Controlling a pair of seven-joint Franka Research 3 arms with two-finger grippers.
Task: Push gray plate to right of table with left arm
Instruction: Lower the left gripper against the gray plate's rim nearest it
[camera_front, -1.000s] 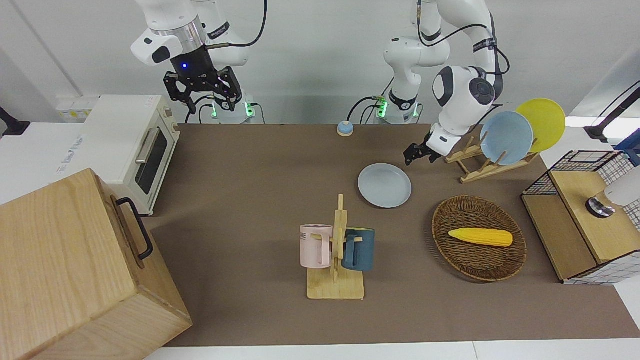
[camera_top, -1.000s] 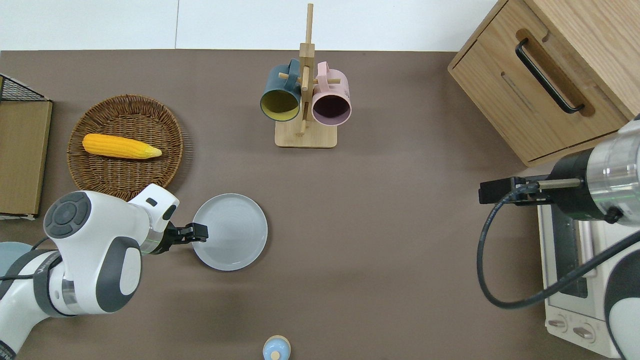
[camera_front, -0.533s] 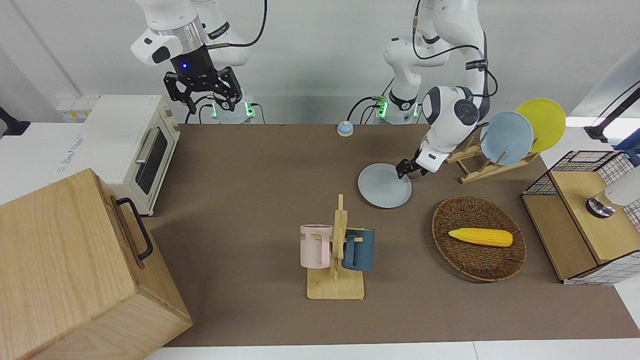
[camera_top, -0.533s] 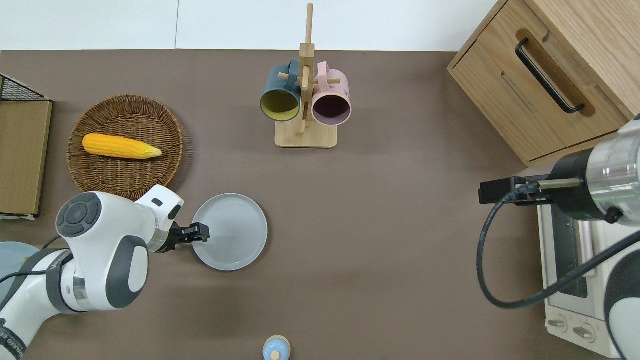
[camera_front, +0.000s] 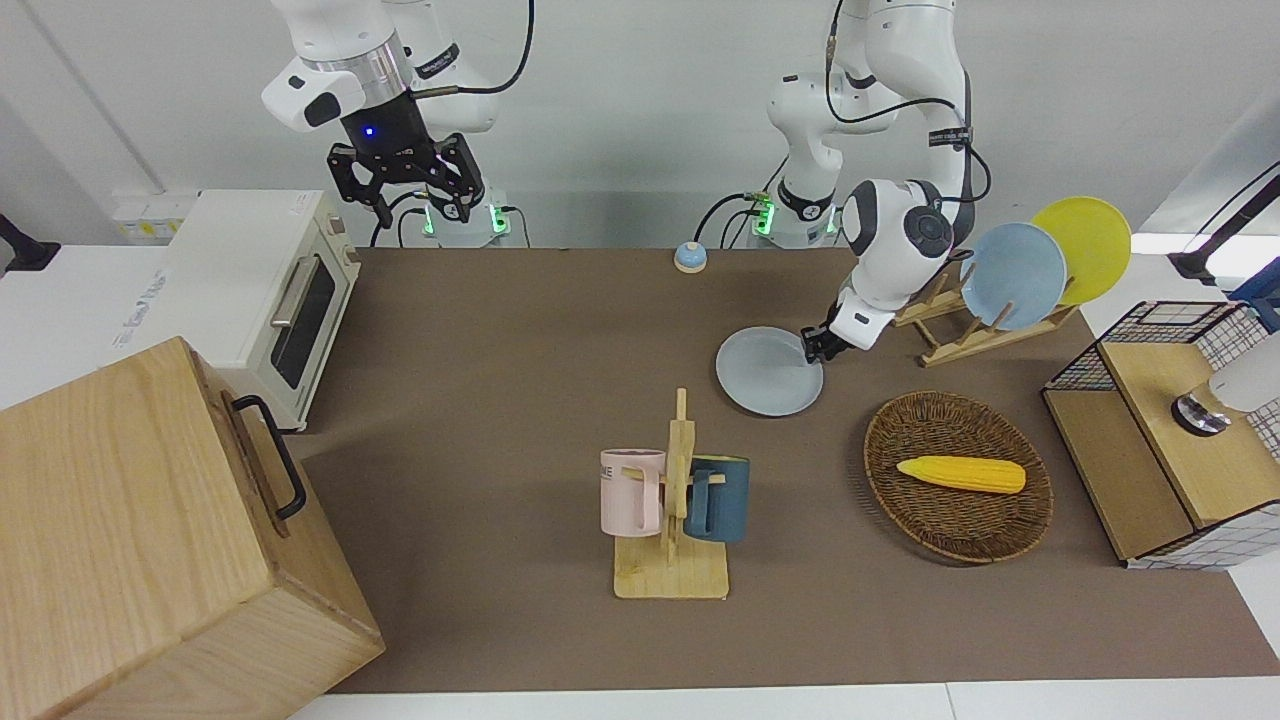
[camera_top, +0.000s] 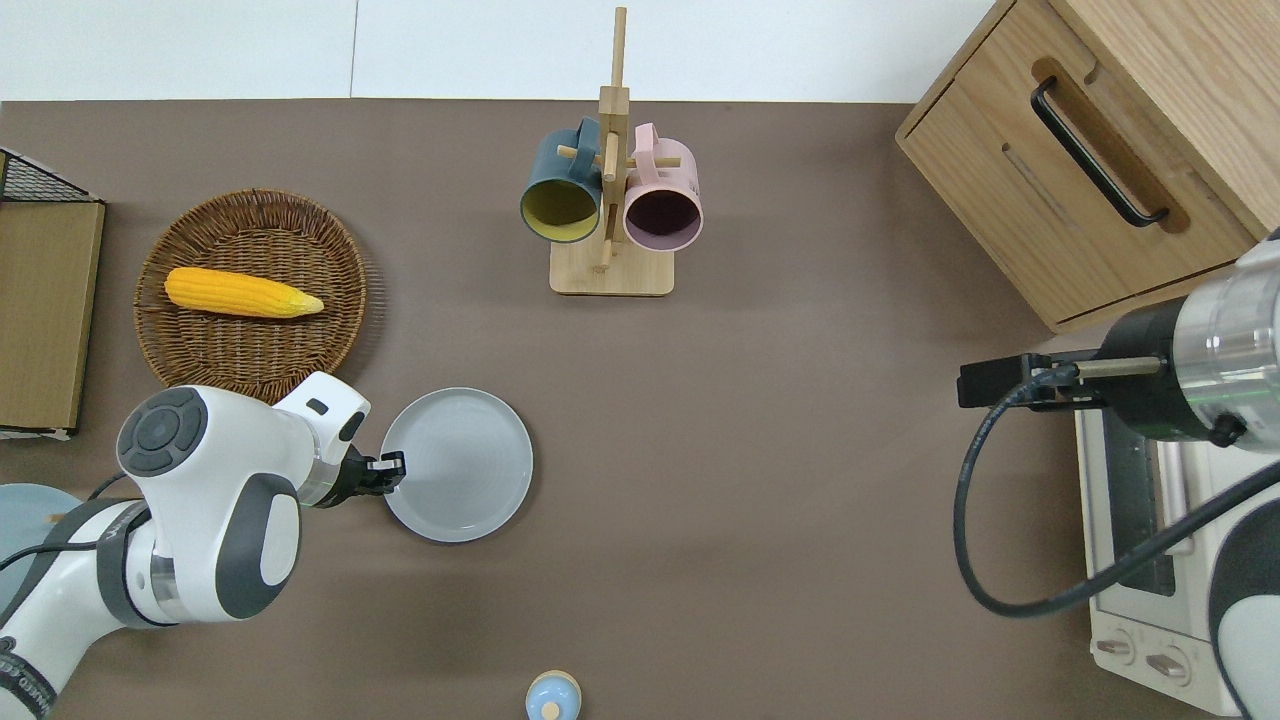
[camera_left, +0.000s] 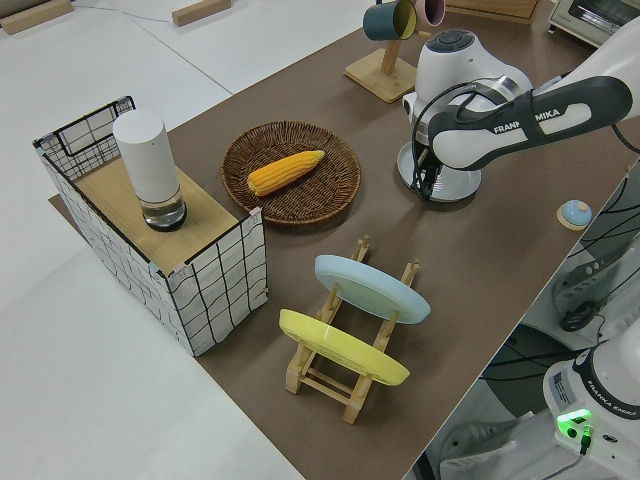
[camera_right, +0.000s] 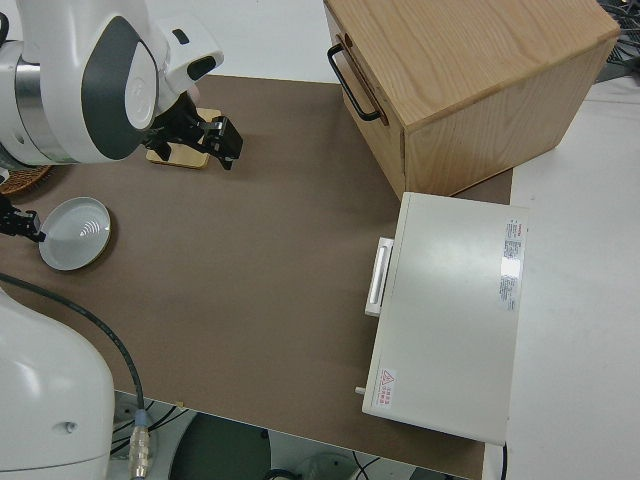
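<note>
The left gripper (camera_top: 388, 473), fingers apparently closed, touches the rim of the gray plate (camera_top: 460, 465), which lies beside it toward the right arm's end of the table (camera_top: 760, 450).

front view faces robots across the table (camera_front: 520, 330); overhead looks straight down; side views raised at each end. gray plate (camera_top: 457, 465) shared by all four.
</note>
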